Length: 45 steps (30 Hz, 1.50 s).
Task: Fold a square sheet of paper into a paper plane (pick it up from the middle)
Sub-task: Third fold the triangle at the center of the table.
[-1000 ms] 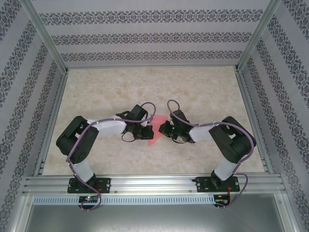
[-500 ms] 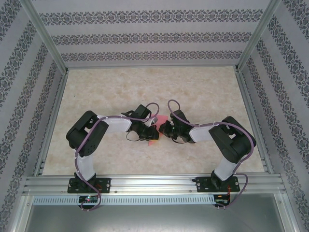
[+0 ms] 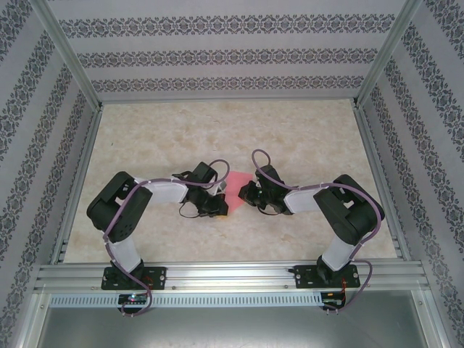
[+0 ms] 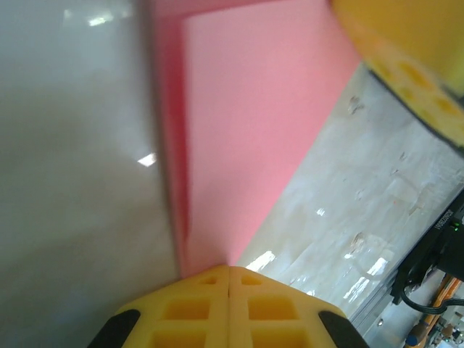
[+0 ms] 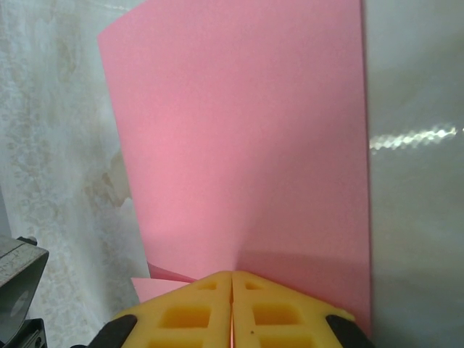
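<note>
The square sheet of paper (image 3: 236, 180) is pink-red and lies on the table between both arms. My left gripper (image 3: 220, 204) is shut on its near left edge. In the left wrist view the sheet (image 4: 254, 123) rises from the closed yellow fingertips (image 4: 230, 272) with a folded strip along its left side. My right gripper (image 3: 246, 193) is shut on the opposite side. In the right wrist view the paper (image 5: 239, 138) spreads away from the closed tips (image 5: 232, 275). A soft crease runs from them, and a second layer (image 5: 156, 284) peeks out at lower left.
The marble-patterned table (image 3: 304, 130) lies open behind and beside the arms. Patterned walls and metal frame rails (image 3: 232, 274) enclose it. A yellow finger (image 4: 413, 58) of the right gripper shows in the left wrist view, close to the paper's far corner.
The left arm swung right toward the right gripper, then back left. More pink paper now shows at the back between the grippers and less at the front. The right arm stayed still.
</note>
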Available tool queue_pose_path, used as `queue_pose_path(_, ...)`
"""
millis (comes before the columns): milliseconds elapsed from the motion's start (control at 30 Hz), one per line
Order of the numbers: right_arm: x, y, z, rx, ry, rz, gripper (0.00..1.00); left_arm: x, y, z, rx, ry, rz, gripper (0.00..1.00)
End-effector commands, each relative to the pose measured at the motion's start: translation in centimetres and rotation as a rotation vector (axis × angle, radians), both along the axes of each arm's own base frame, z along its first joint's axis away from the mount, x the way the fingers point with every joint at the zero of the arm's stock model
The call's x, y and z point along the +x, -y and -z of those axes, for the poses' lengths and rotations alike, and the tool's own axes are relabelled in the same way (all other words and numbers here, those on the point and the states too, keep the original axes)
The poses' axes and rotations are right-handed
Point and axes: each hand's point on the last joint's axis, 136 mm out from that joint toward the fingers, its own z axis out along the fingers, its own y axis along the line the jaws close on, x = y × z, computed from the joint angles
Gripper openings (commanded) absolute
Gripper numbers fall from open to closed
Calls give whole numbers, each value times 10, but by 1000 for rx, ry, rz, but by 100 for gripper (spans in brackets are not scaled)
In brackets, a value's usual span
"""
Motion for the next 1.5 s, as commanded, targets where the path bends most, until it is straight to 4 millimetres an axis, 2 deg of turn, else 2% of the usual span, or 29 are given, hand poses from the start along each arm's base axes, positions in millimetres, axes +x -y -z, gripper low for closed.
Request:
queue_pose_path(0, -14, 17, 27, -105, -68, 21, 9, -10, -17, -4, 21, -20, -3, 8)
queue_pose_path(133, -12, 14, 23, -96, -61, 16, 10, -7, -21, -22, -9, 17, -24, 8)
queue_pose_path(233, -8, 8, 12, -72, -42, 7, 11, 4, -18, -43, -39, 74, -42, 9)
queue_pose_path(333, 0, -1, -9, -31, -1, -6, 14, 22, -12, -60, -53, 136, -54, 10)
queue_pose_path(433, 9, -8, -39, -5, 56, -20, 16, 43, -1, -71, -71, 183, -52, 10)
queue_pose_path(500, 13, -8, -56, -18, 89, -25, 19, 56, 6, -70, -72, 194, -51, 10)
queue_pose_path(600, 16, 5, -69, -51, 118, 12, 25, 63, 21, -67, -123, 169, -29, 11)
queue_pose_path(700, 11, 30, -67, -116, 114, 83, 33, 66, 19, -55, -81, 159, -35, 11)
queue_pose_path(800, 1, 42, -63, -109, 115, 110, 43, 65, 17, -47, -65, 155, -29, 11)
queue_pose_path(867, -7, 46, -57, -109, 99, 104, 44, 64, 16, -43, -61, 151, -23, 11)
queue_pose_path(1033, -15, 42, -46, -71, 75, 84, 45, 65, 11, -27, -11, 145, -25, 10)
queue_pose_path(1467, -6, 23, -31, -30, 38, 58, 45, 69, 1, -6, 66, 150, -32, 7)
